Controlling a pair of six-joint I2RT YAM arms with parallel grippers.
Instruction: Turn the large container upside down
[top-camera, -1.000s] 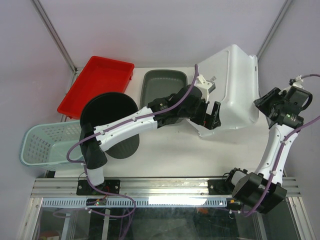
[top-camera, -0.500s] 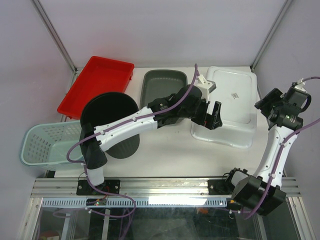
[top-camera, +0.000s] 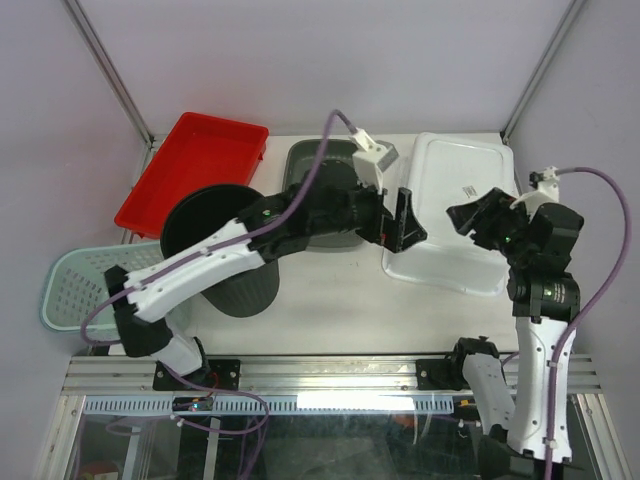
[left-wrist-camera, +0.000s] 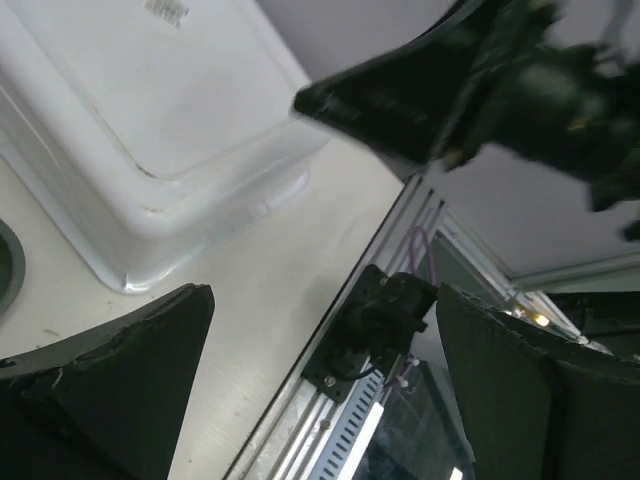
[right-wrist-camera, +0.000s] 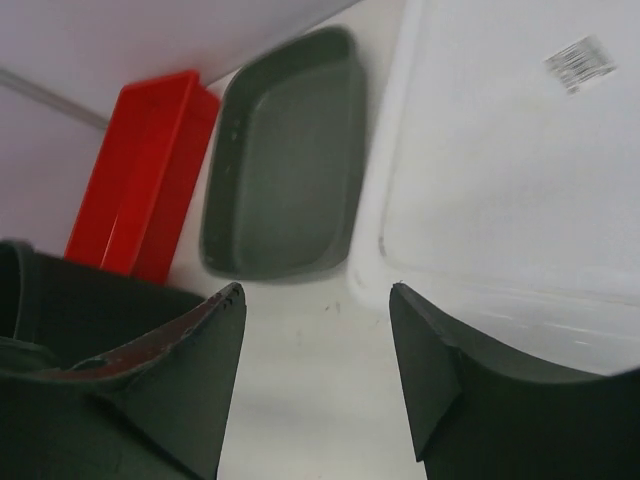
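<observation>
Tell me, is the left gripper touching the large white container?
Apart. In the left wrist view, the open left gripper hangs clear of the large white container, with bare table showing between them.

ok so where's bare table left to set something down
The widest bare patch of table is the near strip between the black bin and the upturned white container, back to the grey tray. A thinner strip fronts the container. Back and left are crowded: red tray, bin, teal basket.
</observation>
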